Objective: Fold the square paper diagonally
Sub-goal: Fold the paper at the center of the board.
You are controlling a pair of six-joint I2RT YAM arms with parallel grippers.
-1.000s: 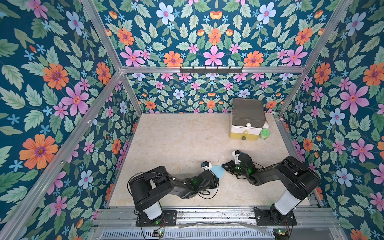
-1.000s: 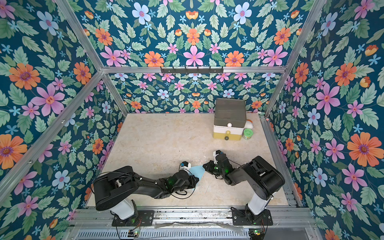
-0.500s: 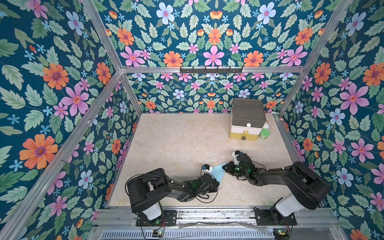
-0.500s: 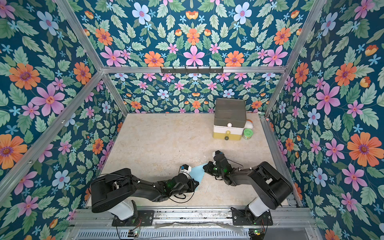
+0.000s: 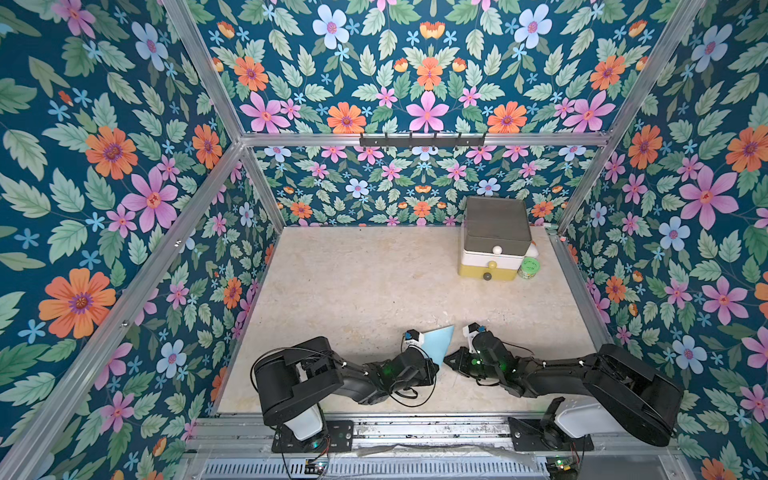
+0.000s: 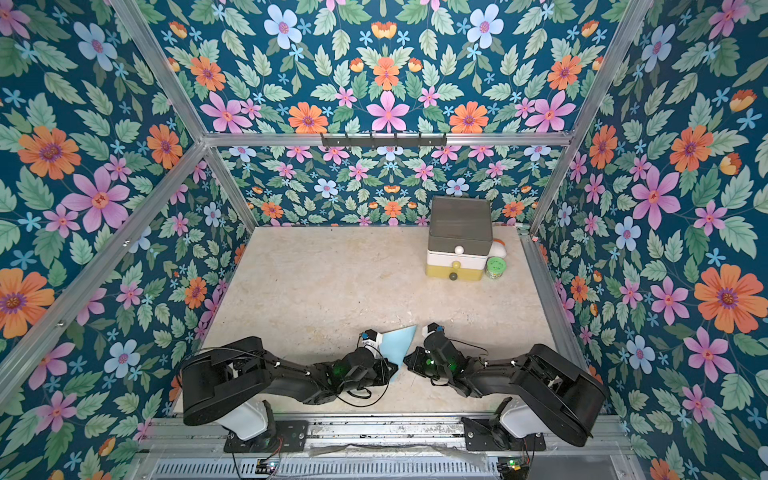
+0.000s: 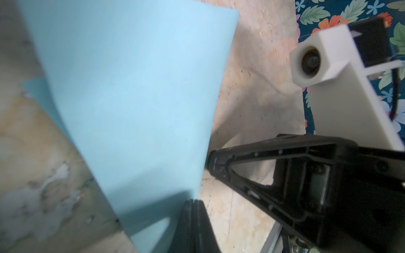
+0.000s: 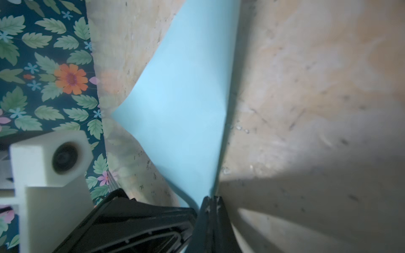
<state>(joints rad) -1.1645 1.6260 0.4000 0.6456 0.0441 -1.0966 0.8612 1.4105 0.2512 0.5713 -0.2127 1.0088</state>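
Observation:
The square paper (image 5: 437,343) (image 6: 397,343) is light blue and stands up off the beige table between my two grippers near the front edge, with one sharp corner pointing toward the back. The left gripper (image 5: 433,369) (image 7: 194,200) is shut, and the sheet's (image 7: 131,98) lower edge runs into its closed tips. From the other side the right gripper (image 5: 446,360) (image 8: 212,198) is also shut, pinching a narrow corner of the sheet (image 8: 182,109). The two gripper tips sit close together, almost touching. A lower layer of paper shows beside the left fingers.
A stacked drawer box (image 5: 494,241) with a grey top stands at the back right, with a green-lidded jar (image 5: 530,266) beside it. Floral walls close in the table on three sides. A metal rail (image 5: 415,428) runs along the front.
The paper has gone from a rounded curl to a flatter, pointed triangular shape. The right arm has stretched out lower, its elbow moving right and toward the front. Both grippers have stayed shut.

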